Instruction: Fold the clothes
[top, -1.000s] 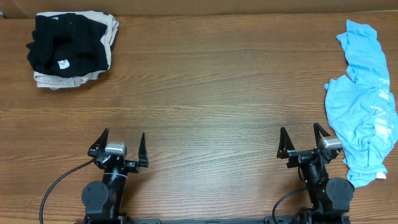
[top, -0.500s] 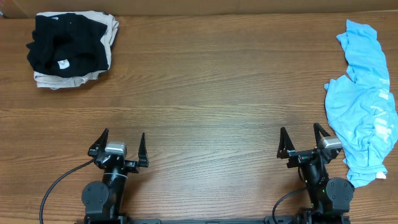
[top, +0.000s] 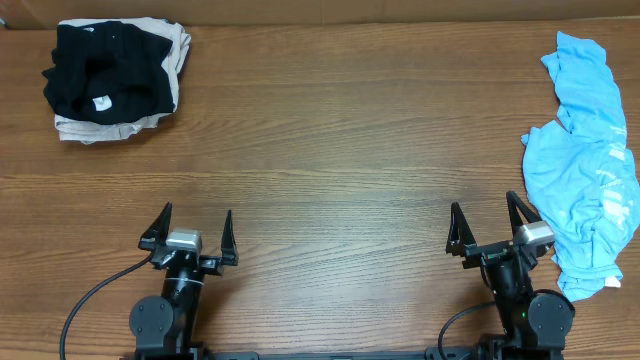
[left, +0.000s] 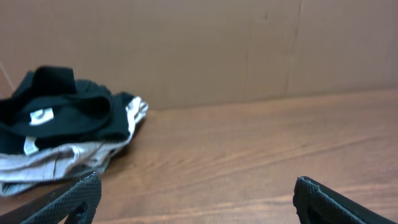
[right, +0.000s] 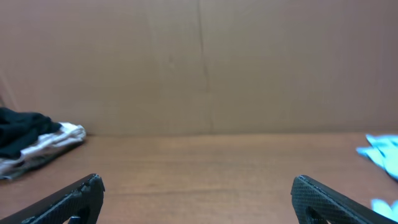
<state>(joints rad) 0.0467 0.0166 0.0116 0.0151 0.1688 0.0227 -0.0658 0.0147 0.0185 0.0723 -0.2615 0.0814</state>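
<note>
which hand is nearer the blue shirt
Right. The right hand sits just beside the shirt, close to its near end. The left hand is far off toward the other side.

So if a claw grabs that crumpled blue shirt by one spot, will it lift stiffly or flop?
Probably flop: the blue shirt lies rumpled in soft folds, so it should drape. It looks thin, so likely light. Pushed, it would probably bunch up on the wooden table.
</note>
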